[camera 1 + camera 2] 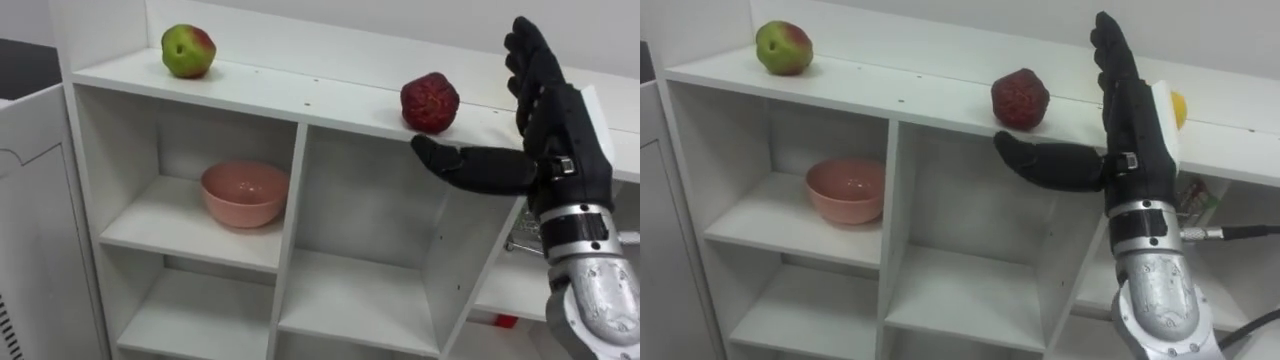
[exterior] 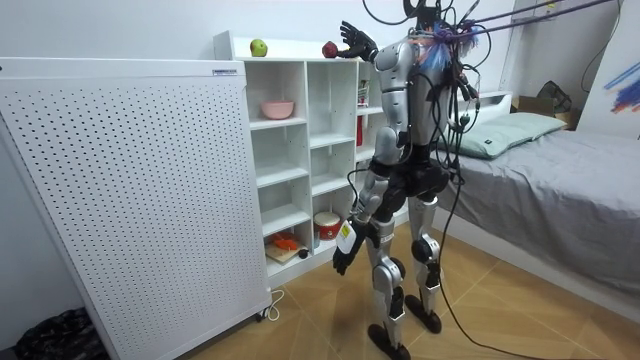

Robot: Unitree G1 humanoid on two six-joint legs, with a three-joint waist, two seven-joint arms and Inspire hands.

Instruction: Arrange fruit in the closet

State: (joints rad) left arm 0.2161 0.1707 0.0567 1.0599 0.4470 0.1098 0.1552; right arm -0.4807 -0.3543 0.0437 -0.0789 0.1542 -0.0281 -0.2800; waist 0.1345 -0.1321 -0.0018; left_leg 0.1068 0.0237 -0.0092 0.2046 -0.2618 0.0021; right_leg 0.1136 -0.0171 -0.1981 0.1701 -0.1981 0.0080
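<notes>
A dark red fruit rests near the front edge of the white closet's top board. My right hand is raised just right of it, open, fingers straight up and thumb stretched out below the fruit, not touching it. A green-red apple sits at the board's left end. A yellow fruit peeks out behind my right hand. In the room view I stand facing the closet, with my left hand hanging low by my thigh.
A pink bowl stands in the upper left compartment. A white perforated panel flanks the closet on my left. A red-and-white container occupies a low shelf. A bed lies to my right.
</notes>
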